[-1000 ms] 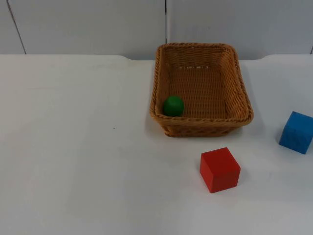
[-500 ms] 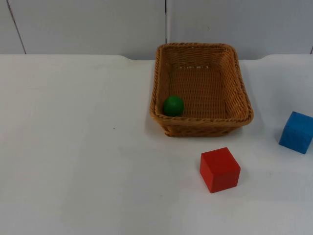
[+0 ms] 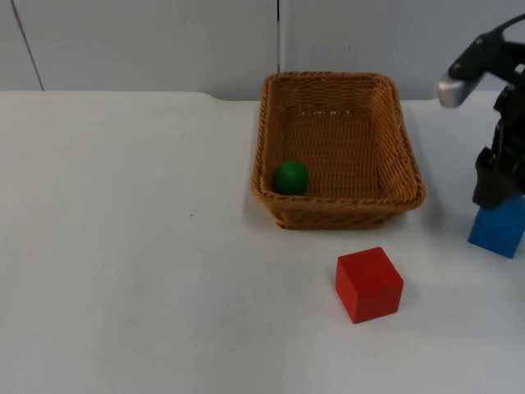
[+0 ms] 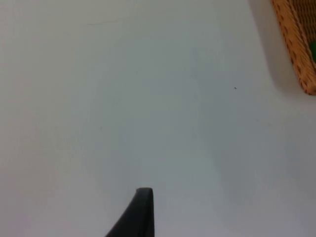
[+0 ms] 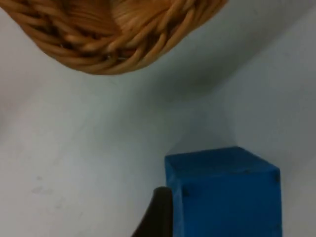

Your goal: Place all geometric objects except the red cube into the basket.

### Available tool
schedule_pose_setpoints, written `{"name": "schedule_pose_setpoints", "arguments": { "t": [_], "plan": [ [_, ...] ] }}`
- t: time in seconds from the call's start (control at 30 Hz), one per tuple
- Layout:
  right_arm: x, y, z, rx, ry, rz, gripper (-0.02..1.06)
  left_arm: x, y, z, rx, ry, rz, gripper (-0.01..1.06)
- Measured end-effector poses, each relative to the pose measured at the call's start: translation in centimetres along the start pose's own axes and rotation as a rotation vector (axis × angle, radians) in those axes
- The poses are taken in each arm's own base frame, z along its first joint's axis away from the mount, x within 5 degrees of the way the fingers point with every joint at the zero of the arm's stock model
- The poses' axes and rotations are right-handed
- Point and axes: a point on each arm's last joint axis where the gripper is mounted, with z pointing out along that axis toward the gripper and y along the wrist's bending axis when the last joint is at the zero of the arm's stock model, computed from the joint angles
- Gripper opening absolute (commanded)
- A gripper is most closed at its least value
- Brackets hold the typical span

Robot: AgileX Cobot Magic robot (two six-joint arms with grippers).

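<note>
White table [image 3: 123, 271]: the right gripper [image 3: 497, 190] hung over the blue cube [image 3: 498, 229], right of the basket [image 3: 408, 156] holding a green ball [image 3: 291, 177]; jaw state unclear. Left gripper [image 4: 140, 212]: likewise unclear.

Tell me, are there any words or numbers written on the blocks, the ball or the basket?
None. The red block, the blue block, the green ball and the basket show no words, numbers or signs. The right gripper over the blue block is plain too.
</note>
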Motion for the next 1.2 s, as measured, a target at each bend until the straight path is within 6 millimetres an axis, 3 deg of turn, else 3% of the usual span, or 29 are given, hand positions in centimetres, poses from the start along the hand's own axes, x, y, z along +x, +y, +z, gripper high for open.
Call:
{"name": "schedule_pose_setpoints", "arguments": {
  "t": [0.43, 0.53, 0.6, 0.67, 0.7, 0.77, 0.8, 0.87, 0.97, 1.0, 1.1, 1.2],
  "plan": [
    [0.9, -0.1, 4.2, -0.009, 0.05, -0.009, 0.77, 0.0, 0.1, 0.0, -0.007, 0.0, 0.007, 0.98],
    [1.0, 0.0, 4.6, -0.016, 0.059, 0.004, 0.69, 0.0, 0.1, 0.0, -0.008, 0.0, 0.008, 0.98],
    [1.0, 0.1, 4.6, -0.021, 0.067, 0.011, 0.49, 0.0, 0.1, 0.0, -0.008, 0.0, 0.008, 0.98],
    [1.1, 0.1, 4.6, -0.023, 0.071, 0.013, 0.21, 0.0, 0.1, 0.0, -0.008, 0.0, 0.008, 0.98],
    [1.1, 0.1, 4.6, -0.027, 0.076, 0.013, 0.21, 0.0, 0.1, 0.0, -0.008, 0.0, 0.008, 0.98],
    [1.2, 0.1, 4.1, -0.033, 0.088, 0.016, 0.0, 0.0, 0.1, 0.0, -0.008, 0.0, 0.008, 0.98],
    [1.2, 0.1, 4.1, -0.033, 0.088, 0.016, 0.0, 0.0, 0.1, 0.0, -0.008, 0.0, 0.008, 0.98],
    [1.1, 0.0, 2.9, -0.03, 0.089, 0.02, 0.0, 0.0, 0.1, 0.0, -0.008, 0.0, 0.008, 0.98],
    [0.6, -0.8, -1.3, 0.031, 0.015, 0.037, 0.0, 0.0, 0.1, 0.0, -0.008, 0.0, 0.008, 0.98],
    [0.6, -0.8, -1.3, 0.031, 0.015, 0.037, 0.0, 0.0, 0.1, 0.0, -0.008, 0.0, 0.008, 0.98],
    [0.2, -1.4, -7.2, 0.117, -0.109, 0.07, 0.0, 0.0, 0.1, 0.0, -0.008, -0.002, 0.008, 0.98],
    [0.1, -1.4, -11.5, 0.162, -0.225, 0.132, 0.0, 0.0, 0.1, 0.0, -0.008, -0.002, 0.008, 0.98]
  ]
}}
